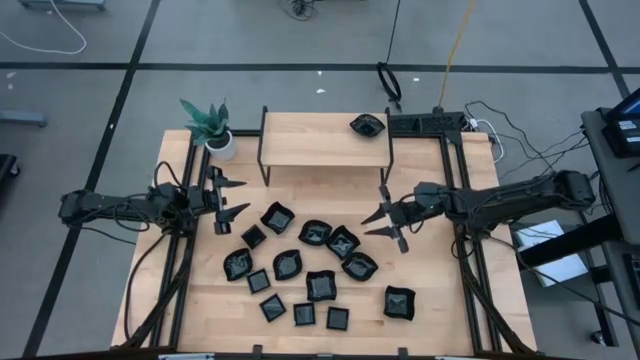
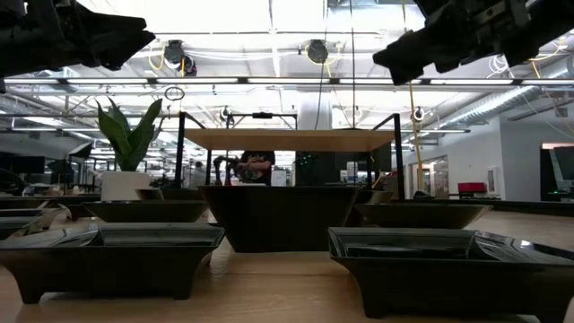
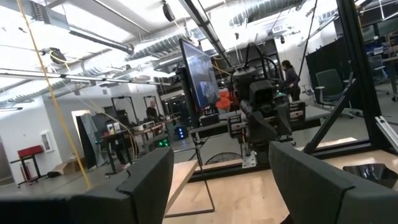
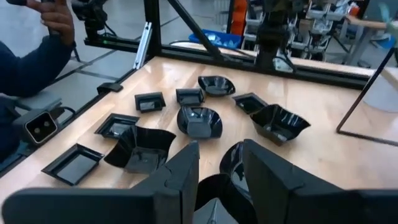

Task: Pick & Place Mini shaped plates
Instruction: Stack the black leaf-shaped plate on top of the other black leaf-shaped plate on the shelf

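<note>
Several small black glossy dishes (image 1: 300, 265) rest on their bases in the middle of the wooden table, some square, some wavy-edged. One more dish (image 1: 367, 124) sits on the raised shelf. My left gripper (image 1: 232, 199) hangs open and empty above the table's left side, left of the cluster. My right gripper (image 1: 384, 225) is open and empty too, hovering above the cluster's right edge. In the right wrist view the dishes (image 4: 199, 119) lie spread beyond my right gripper (image 4: 221, 171). The low view shows the nearest dishes (image 2: 117, 247) with both arms high above them.
A raised wooden shelf (image 1: 325, 140) on black legs stands at the far side. A potted green plant (image 1: 210, 125) sits at the far left corner. Black frame rails (image 1: 462, 190) run along both table sides. A person's hand and sleeve (image 4: 37, 50) show beyond the table's near edge.
</note>
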